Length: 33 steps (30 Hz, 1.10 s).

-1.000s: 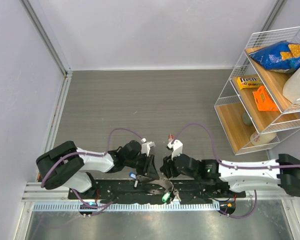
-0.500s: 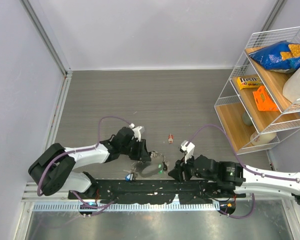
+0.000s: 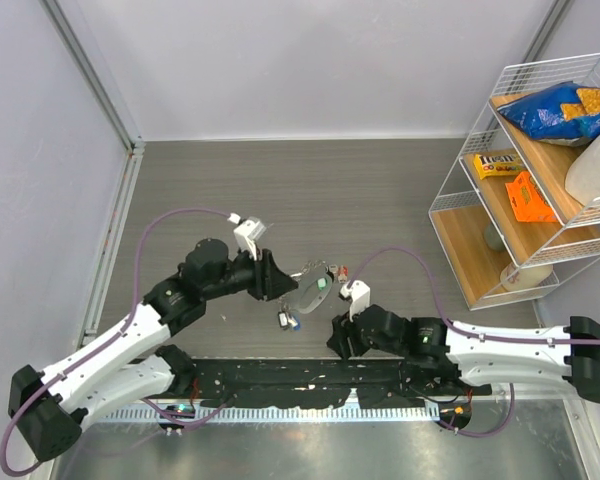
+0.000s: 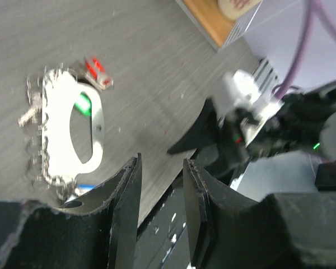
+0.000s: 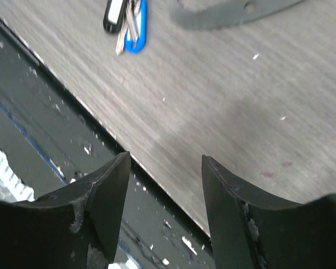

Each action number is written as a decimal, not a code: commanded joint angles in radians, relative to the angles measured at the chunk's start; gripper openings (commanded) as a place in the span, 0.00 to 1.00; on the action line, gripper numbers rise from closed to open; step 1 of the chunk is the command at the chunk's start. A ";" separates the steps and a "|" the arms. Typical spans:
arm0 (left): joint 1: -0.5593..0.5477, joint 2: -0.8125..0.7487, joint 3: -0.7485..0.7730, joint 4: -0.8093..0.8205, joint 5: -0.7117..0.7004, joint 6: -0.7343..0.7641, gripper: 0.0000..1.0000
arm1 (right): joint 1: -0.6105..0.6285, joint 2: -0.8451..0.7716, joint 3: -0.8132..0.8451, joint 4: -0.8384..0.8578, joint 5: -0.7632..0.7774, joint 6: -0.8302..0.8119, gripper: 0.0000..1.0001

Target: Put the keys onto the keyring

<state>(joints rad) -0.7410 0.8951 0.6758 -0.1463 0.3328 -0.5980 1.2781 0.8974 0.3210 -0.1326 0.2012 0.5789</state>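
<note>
Grey wood-grain table [image 3: 380, 200] now carried the whole job. 1 second earlier your 2 arms hung over the black rail [image 3: 310, 375] at the near edge with the ring between them, and since then only the left had swung out over the boards. The left arm [image 3: 130, 325] had stretched farthest.

The left gripper [image 4: 159, 213] stood with its jaws parted and nothing between them. The right gripper [image 5: 165, 190] had widened too and was equally empty, low over the table's front edge.

The keyring [image 4: 73, 134], a flat silver loop with a beaded strip, lay just beyond the left gripper's tips; I could not tell whether it touched them. The green key [image 4: 84, 105] showed inside the loop, seemingly threaded. The red key [image 4: 95, 70] sat just beside the ring's far end. The blue key [image 5: 135, 25] lay by the ring's near end, about midway between the grippers.

By my reading you had let the work go, so at least the blue key needed picking up again.
</note>
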 commanded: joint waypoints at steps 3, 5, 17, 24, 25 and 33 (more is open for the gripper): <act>-0.012 -0.036 -0.200 -0.016 -0.014 -0.074 0.40 | -0.082 0.000 0.085 0.107 0.044 -0.034 0.61; -0.012 -0.039 -0.241 -0.001 -0.029 -0.086 0.40 | -0.118 0.018 0.102 0.107 0.040 -0.043 0.61; -0.012 -0.056 -0.317 0.018 -0.144 -0.095 0.40 | -0.195 0.320 0.325 0.257 -0.097 -0.128 0.61; -0.012 -0.238 -0.355 -0.065 -0.225 -0.126 0.40 | -0.195 0.483 0.449 0.257 -0.160 -0.128 0.59; -0.014 -0.278 -0.355 -0.082 -0.239 -0.129 0.40 | -0.195 0.494 0.464 0.261 -0.166 -0.126 0.58; -0.012 -0.531 -0.372 -0.216 -0.353 -0.137 0.43 | -0.195 0.627 0.544 0.173 -0.183 -0.154 0.55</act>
<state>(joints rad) -0.7517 0.4400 0.3130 -0.3035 0.0677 -0.7261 1.0851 1.4994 0.8158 0.0715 0.0315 0.4458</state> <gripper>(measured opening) 0.429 0.557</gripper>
